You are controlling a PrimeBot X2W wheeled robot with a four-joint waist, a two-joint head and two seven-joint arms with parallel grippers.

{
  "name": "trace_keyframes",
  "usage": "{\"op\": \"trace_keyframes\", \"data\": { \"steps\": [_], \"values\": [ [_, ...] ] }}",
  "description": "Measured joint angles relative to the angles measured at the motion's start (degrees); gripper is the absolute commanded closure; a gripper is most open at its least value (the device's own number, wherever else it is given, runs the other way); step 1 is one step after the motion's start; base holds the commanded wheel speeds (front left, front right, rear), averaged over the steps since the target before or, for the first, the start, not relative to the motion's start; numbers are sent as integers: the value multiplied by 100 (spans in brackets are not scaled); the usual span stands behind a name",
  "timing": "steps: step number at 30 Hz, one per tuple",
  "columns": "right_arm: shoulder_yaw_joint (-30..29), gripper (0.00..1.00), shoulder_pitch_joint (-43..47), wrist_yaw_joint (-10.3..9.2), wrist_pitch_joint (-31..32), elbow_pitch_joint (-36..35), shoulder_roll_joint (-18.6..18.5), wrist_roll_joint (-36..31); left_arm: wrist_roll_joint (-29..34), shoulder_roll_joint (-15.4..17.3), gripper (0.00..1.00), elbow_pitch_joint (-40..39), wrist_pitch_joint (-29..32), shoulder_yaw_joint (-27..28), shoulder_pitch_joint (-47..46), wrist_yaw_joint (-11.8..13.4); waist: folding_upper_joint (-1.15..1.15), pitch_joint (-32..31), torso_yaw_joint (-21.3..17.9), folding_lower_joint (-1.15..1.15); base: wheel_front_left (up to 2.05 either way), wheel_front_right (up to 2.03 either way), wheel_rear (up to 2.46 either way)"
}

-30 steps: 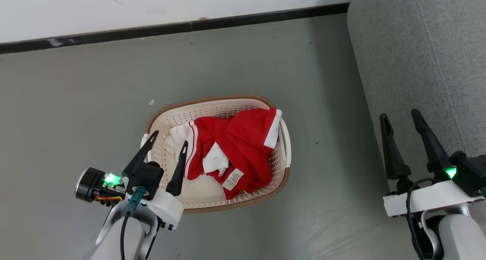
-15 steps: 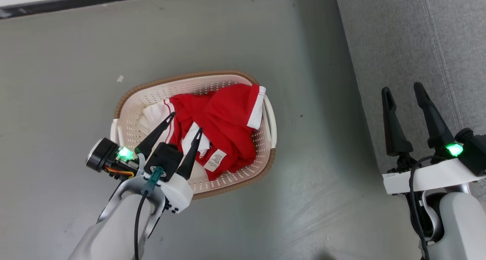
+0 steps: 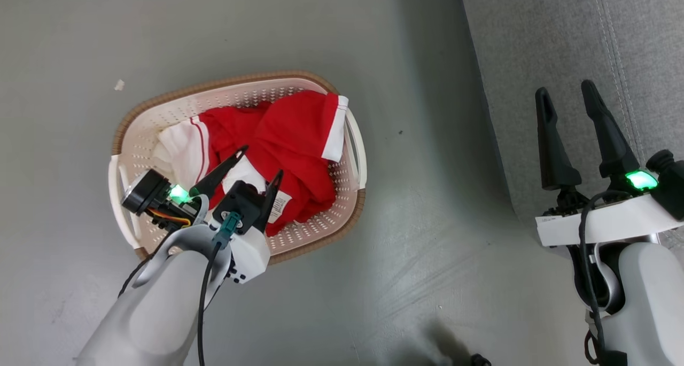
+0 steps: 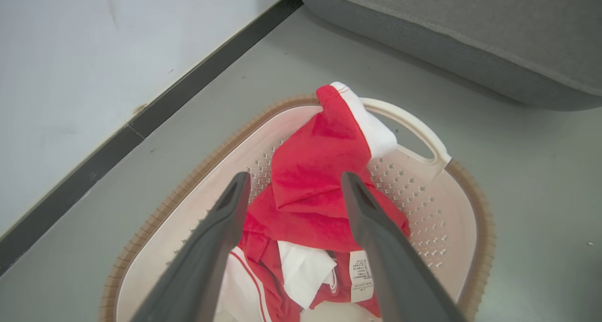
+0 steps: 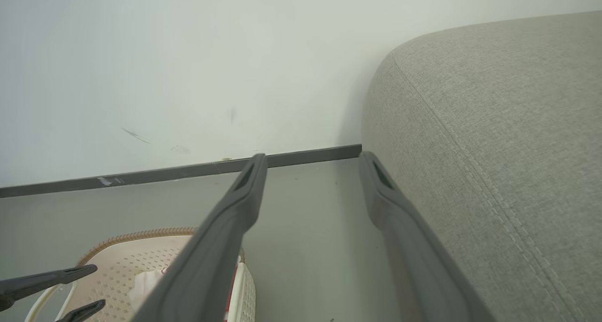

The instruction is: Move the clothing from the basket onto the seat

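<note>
Red clothing with white panels and a small white label lies bunched in the oval cream basket on the floor; one white-trimmed corner drapes over the far handle. The clothing and the basket also fill the left wrist view. My left gripper hangs open over the basket's near side, its fingers either side of the red heap, nothing gripped. My right gripper stands open and empty over the edge of the grey seat. The seat rises beside the right fingers.
The grey floor separates basket and seat. A white wall with a dark skirting strip runs behind the basket. A small pale scrap lies on the floor beyond the basket. A dark shadow lies on the floor at the head view's lower edge.
The head camera has tilted down, so the wall has left its view. My left gripper has advanced from the basket's near rim to over the red clothing. The right gripper stays open.
</note>
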Motion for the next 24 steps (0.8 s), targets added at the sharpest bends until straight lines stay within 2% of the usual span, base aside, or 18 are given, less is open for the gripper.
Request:
{"op": "trace_keyframes", "data": {
  "steps": [24],
  "values": [
    [142, 0, -441, 0, -7, 74, 0, 249, 256, -58, 0, 544, 14, -237, -765, -154, 0, 665, -457, 1, 0, 0, 0]
  ]
}}
